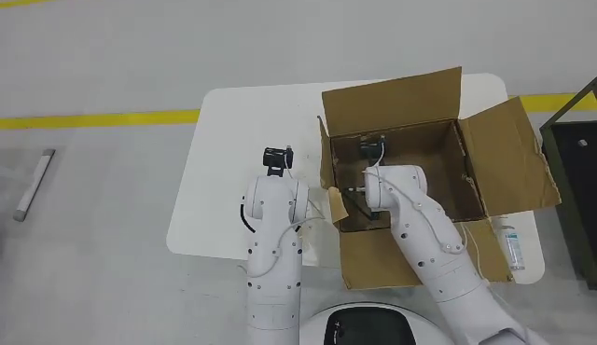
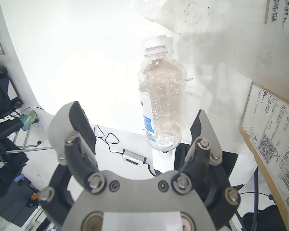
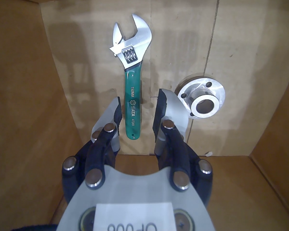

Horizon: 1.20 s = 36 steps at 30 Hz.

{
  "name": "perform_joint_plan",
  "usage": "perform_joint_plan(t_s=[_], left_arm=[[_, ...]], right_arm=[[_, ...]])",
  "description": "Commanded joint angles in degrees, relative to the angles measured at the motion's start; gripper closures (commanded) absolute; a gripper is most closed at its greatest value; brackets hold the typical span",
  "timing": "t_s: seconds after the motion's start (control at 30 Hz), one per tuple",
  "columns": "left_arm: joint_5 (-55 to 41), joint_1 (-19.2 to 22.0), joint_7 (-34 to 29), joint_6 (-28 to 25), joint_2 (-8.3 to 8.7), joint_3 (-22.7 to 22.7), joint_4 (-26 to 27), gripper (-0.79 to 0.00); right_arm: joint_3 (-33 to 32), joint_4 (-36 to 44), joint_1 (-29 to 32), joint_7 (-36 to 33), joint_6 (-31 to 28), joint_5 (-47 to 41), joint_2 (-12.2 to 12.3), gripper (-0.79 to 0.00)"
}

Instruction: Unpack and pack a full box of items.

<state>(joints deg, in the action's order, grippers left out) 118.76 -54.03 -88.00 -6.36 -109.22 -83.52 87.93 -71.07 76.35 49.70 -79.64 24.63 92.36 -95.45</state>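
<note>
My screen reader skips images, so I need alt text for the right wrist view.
The open right gripper hangs over the green handle of a silver adjustable wrench lying flat on the floor of a brown cardboard box. A round silver metal flange with a centre hole lies beside the wrench, not touching it.

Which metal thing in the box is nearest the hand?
The wrench: its green handle lines up between the fingers of the open right hand; the round flange lies off to one side.
</note>
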Motion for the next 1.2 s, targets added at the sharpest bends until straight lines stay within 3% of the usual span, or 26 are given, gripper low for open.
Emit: perform_joint_plan(t_s=[0.0, 0.57, 0.8, 1.0, 1.17], left_arm=[[0.0, 0.0, 0.0, 0.0, 0.00, 0.0, 0.0, -0.785], [0.0, 0.0, 0.0, 0.0, 0.00, 0.0, 0.0, -0.785], [0.0, 0.0, 0.0, 0.0, 0.00, 0.0, 0.0, -0.785], [0.0, 0.0, 0.0, 0.0, 0.00, 0.0, 0.0, -0.785], [0.0, 0.0, 0.0, 0.0, 0.00, 0.0, 0.0, -0.785]], right_arm=[[0.3, -0.7, -0.2, 0.3, 0.3, 0.4, -0.3, -0.317], [0.9, -4.7, -1.3, 1.4, 1.4, 2.3, -1.4, -0.302], [0.6, -6.0, -1.5, 2.0, 1.3, 2.2, -1.6, -0.222], [0.4, -6.8, -1.6, 2.4, 1.1, 2.2, -1.8, -0.222], [0.2, -7.4, -1.7, 2.5, 1.0, 2.0, -1.9, -0.160]])
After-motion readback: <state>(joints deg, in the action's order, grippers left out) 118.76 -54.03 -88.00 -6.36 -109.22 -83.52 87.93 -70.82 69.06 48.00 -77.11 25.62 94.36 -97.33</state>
